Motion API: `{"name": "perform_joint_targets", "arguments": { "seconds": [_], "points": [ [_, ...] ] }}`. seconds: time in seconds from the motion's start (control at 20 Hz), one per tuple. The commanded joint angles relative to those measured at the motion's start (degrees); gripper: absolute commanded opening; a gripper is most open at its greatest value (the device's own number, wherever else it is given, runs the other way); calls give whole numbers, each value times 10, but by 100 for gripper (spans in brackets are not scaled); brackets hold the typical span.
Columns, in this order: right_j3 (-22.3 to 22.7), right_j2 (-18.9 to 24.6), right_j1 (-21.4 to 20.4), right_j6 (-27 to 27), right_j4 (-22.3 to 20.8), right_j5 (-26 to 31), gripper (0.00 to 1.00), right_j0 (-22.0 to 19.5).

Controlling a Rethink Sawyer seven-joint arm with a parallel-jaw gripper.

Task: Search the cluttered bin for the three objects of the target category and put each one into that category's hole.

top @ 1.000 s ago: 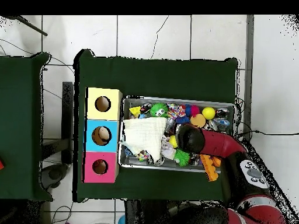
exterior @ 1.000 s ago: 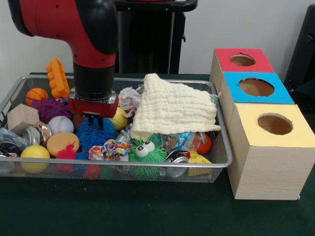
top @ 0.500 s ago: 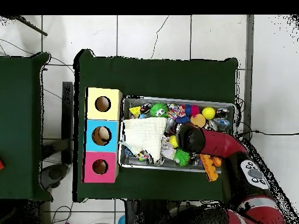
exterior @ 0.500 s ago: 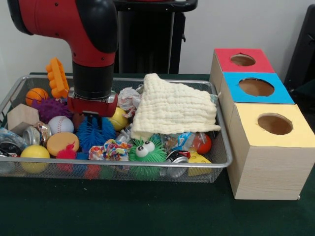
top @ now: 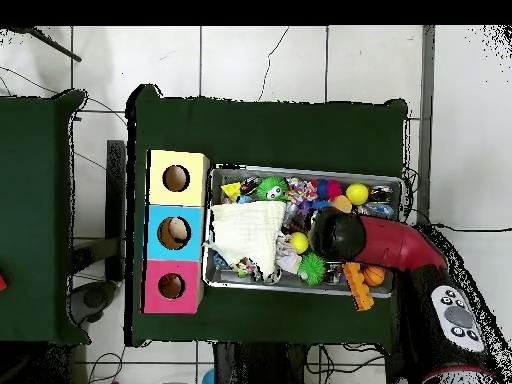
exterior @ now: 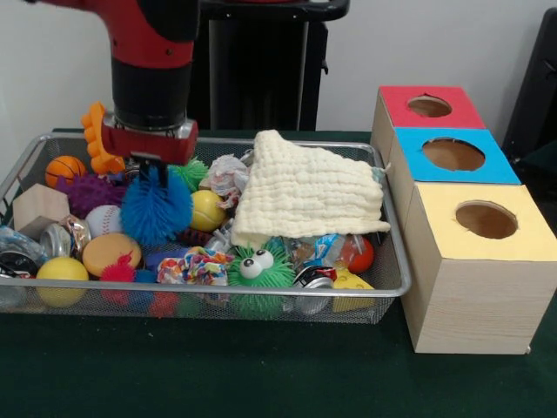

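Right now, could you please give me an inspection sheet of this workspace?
Surface: green table cover, bare in front of the bin.
Job's things: blue spiky ball lifted slightly inside the wire bin; box with red, blue and yellow holes beside it.
Clutter: cream cloth, green googly-eyed ball, baseball, mini basketball, orange toy, wooden block.
Grippers: gripper, jaws shut on the blue spiky ball.
Cables: thin cables on the floor tiles.
Surroundings: white wall, tiled floor.

No lettering seems readable anywhere, as far as both views show.
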Motion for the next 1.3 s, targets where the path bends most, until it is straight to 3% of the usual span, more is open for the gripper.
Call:
{"name": "perform_joint_targets", "arguments": {
  "seconds": [0.05,0.3,0.6,1.3],
  "points": [
    [10,43,-104,-25,35,160,0,10],
    [1,52,-124,-25,45,205,0,9],
    [11,50,-137,7,61,212,0,19],
    [25,-2,-130,127,105,194,0,113]
  ]
}}
